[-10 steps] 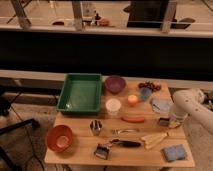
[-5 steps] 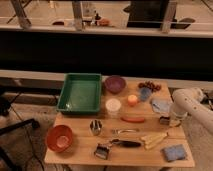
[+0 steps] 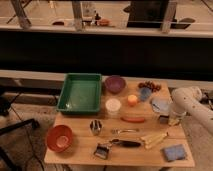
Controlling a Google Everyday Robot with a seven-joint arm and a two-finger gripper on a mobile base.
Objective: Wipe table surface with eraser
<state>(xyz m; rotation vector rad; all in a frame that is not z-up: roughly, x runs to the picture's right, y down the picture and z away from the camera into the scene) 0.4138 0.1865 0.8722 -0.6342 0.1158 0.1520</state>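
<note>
The light tan wooden table surface (image 3: 80,131) fills the lower middle of the camera view. My white arm reaches in from the right, and my gripper (image 3: 169,119) is down at the table's right edge. A small dark block, the eraser (image 3: 163,120), sits right at the gripper, partly hidden by it. I cannot tell whether the gripper holds it.
On the table are a green tray (image 3: 80,92), purple bowl (image 3: 115,83), white cup (image 3: 113,106), orange bowl (image 3: 59,138), metal cup (image 3: 95,127), black-handled brush (image 3: 117,145), blue pad (image 3: 173,152), yellow item (image 3: 154,139), red sausage-like item (image 3: 133,119), light cloth (image 3: 161,104) and grapes (image 3: 149,86).
</note>
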